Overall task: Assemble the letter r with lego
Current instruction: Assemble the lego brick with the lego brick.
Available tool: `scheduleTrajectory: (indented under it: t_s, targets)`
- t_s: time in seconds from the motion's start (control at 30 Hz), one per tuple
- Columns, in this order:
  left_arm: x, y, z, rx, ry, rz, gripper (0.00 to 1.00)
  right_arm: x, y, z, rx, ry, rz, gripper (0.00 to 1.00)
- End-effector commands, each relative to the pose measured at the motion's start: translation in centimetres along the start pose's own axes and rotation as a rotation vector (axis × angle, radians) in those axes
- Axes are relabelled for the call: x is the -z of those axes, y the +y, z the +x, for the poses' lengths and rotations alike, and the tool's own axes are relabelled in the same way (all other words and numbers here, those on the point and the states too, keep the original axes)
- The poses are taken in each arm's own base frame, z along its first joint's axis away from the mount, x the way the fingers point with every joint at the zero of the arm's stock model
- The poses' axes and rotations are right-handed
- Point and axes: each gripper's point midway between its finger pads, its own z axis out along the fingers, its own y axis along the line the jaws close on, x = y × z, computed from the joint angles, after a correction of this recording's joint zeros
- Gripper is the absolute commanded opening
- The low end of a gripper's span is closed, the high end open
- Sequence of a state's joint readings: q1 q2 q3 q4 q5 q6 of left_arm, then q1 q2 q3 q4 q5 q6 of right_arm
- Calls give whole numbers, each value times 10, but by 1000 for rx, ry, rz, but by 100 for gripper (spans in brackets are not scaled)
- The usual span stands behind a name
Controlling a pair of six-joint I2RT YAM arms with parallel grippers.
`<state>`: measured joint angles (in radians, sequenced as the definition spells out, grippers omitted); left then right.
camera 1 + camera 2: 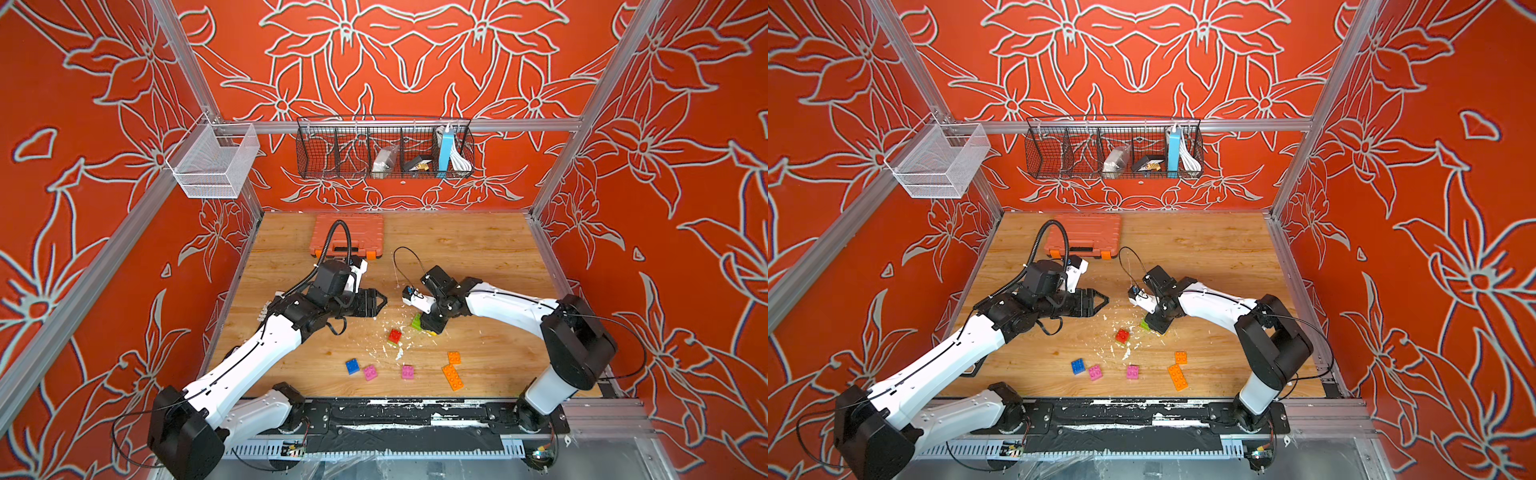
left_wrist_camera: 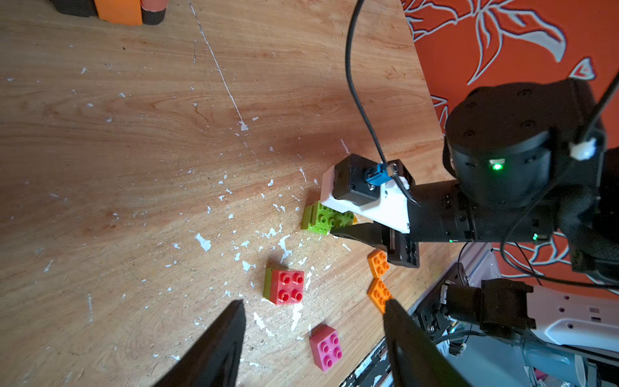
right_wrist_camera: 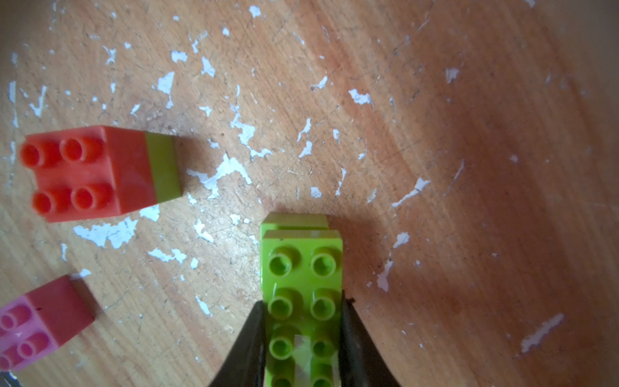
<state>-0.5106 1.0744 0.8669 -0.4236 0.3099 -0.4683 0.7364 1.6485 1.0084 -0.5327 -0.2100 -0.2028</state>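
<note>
Green plastic, studs up: the long green brick sits atop a lower green brick on the desk, pinched across its width by the right fingers. Pressing straight down without twisting looks wisest. Its long axis follows those fingers, free end pointing away from the wrist. Farther, the left fingers hang wide, empty.

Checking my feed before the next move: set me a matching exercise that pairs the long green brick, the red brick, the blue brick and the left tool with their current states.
Things:
1. long green brick
2. red brick
3. blue brick
4. left tool

States:
A. open, holding nothing
B. stacked on top of a green brick
C. gripped by the right tool
D. lying on the table beside a pink brick

Pairs: 1-C, 2-B, 3-D, 4-A
</note>
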Motion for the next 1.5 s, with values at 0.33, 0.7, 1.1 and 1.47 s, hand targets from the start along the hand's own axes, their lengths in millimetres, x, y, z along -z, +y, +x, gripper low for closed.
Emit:
scheduleTrajectory:
  t_s: [0.33,0.7,1.1,1.47]
  targets:
    - [-2,4,6,-18,18,-14,68,-3,5,13,18,55,-3,0]
    - [-3,4,7,-18,26,-11,69,-9,9,22,15,116,-35,0]
    - [-2,4,8,-22,29,-11,69,-16,13,30,7,224,-84,0]
    - [2,2,8,-25,20,-4,69,-18,15,37,-26,317,-116,0]
